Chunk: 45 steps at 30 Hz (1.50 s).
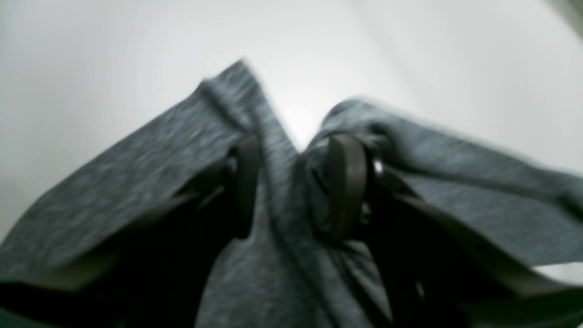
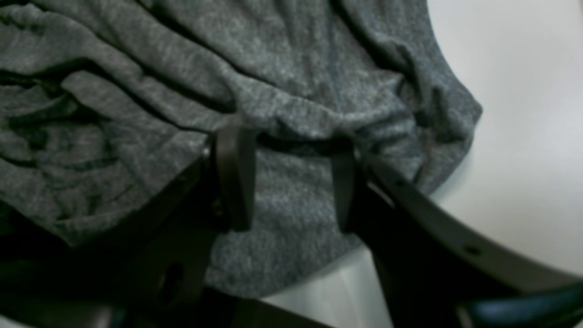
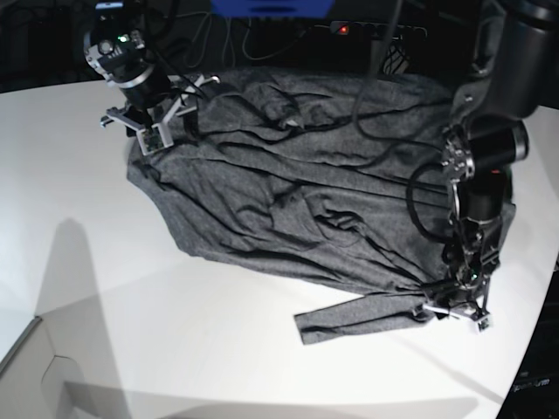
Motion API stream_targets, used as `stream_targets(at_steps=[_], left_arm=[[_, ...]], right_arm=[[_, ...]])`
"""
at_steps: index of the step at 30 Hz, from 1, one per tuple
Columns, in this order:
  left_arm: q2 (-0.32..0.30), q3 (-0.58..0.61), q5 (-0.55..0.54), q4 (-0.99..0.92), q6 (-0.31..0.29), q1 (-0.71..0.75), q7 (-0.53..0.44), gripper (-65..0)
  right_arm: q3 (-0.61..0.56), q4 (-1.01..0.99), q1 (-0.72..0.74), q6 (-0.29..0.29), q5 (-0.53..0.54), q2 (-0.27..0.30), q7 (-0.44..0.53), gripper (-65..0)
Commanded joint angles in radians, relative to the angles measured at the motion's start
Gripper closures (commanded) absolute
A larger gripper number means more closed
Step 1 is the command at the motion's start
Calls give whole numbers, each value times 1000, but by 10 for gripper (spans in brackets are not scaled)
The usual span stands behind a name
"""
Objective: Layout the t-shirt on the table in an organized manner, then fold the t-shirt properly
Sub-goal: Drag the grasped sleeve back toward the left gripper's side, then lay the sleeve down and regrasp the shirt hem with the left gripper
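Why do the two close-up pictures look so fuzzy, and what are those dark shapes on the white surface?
Left wrist view: t-shirt smeared, soft throughout. Right wrist view: also soft, folds still readable. Base view: sharpest; grey arm shadows fall across the table at front left.

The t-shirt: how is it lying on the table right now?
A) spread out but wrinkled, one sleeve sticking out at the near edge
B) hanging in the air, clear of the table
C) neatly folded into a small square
A: the t-shirt sprawls creased over the table, a sleeve poking out near the front.
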Motion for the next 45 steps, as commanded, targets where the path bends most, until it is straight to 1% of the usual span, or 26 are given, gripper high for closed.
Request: stream_targets(at_steps=[1,3,4,7,9,11,13,16,18,19,20,23,25,28,31,40,45], left_arm=[[-8,-16,-2,75,-7,-11,16,-247],[6,-35,-4,253,-8,46,96,-247],[30,-41,-4,343,-8,76,122,-247],[99,-15,2,600,-8,153,148,-247],[118,67,5,662,-8,161,148,-247],[118,191,5,659,-8,158,148,-247],[116,324,5,618,0,130,142,-247],[122,484,5,445,1,53,137,-247],[125,554,5,313,1,-14,136,-247],[139,576,4,244,1,-45,136,-247],[151,582,4,176,3,-71,119,-247],[164,573,5,30,3,-114,-13,-247],[162,576,5,-40,3,-136,-53,-247],[159,574,2,-85,3,-145,-56,-247],[128,573,-1,-91,4,-139,-56,-247],[7,561,-2,-92,4,-82,-55,-247],[-44,378,-2,-85,0,-25,-55,-247]], right_arm=[[0,16,-2,3,14,1,24,-273],[0,16,-3,3,14,4,24,-273],[0,16,-5,3,14,4,24,-273],[0,16,-6,3,14,4,24,-273],[0,16,-6,3,14,2,24,-273],[0,16,-6,3,14,2,24,-273],[0,16,-6,3,14,2,24,-273],[0,16,-8,3,14,2,24,-273],[0,16,-9,3,14,2,24,-273],[1,16,-11,3,14,2,24,-273],[3,16,-13,3,14,2,23,-273],[3,16,-11,3,14,2,-6,-273],[3,16,-11,3,14,2,-17,-273],[3,16,-5,3,14,2,-28,-273],[3,16,-5,3,14,2,-28,-273],[3,16,-5,3,14,6,-28,-273],[5,29,27,3,14,6,-19,-273]])
